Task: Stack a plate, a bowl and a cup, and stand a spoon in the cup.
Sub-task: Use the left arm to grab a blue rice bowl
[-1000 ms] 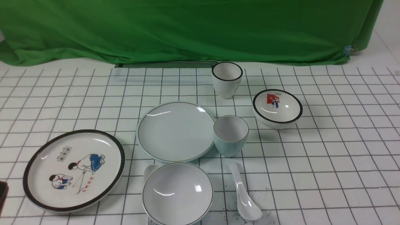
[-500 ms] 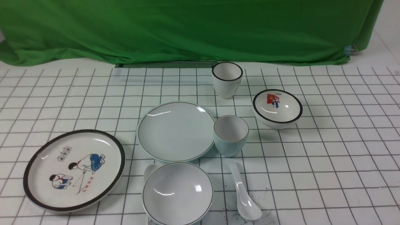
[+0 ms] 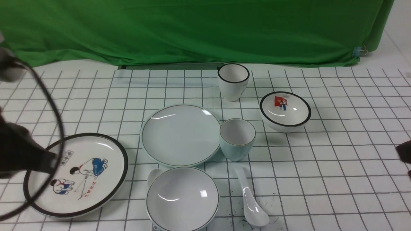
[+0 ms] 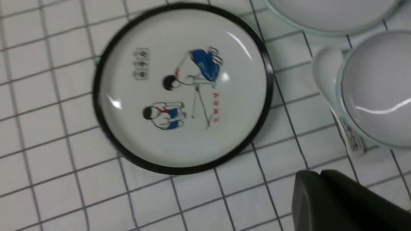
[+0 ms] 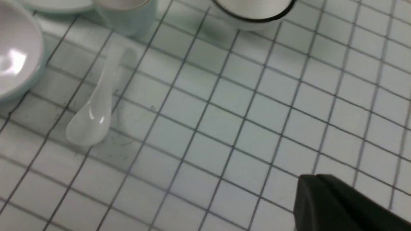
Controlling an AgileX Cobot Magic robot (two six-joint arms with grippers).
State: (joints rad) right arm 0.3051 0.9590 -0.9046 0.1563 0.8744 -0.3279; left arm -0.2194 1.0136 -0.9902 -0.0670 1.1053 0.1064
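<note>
The plain pale plate point(image 3: 180, 134) lies mid-table. The pale cup point(image 3: 237, 138) stands against its right edge. The pale bowl point(image 3: 182, 198) sits at the front, below the plate. The plain white spoon point(image 3: 251, 202) lies to the right of the bowl, handle pointing away. My left gripper point(image 3: 53, 162) is shut and empty, hovering over the left part of the cartoon plate point(image 3: 77, 174). In the left wrist view its tips point(image 4: 319, 174) are closed. My right gripper point(image 3: 405, 152) shows only at the right edge. In the right wrist view point(image 5: 313, 178) it is shut and empty, well right of the spoon point(image 5: 96, 109).
A taller black-rimmed white cup point(image 3: 233, 81) stands at the back. A black-rimmed bowl with a flag picture point(image 3: 285, 110) sits back right. A second spoon with printed characters point(image 4: 351, 141) lies partly under the pale bowl point(image 4: 379, 89). A green cloth hangs behind.
The left arm and its cable have come into view over the cartoon plate. The right gripper has appeared at the right edge. The dishes have not moved.
</note>
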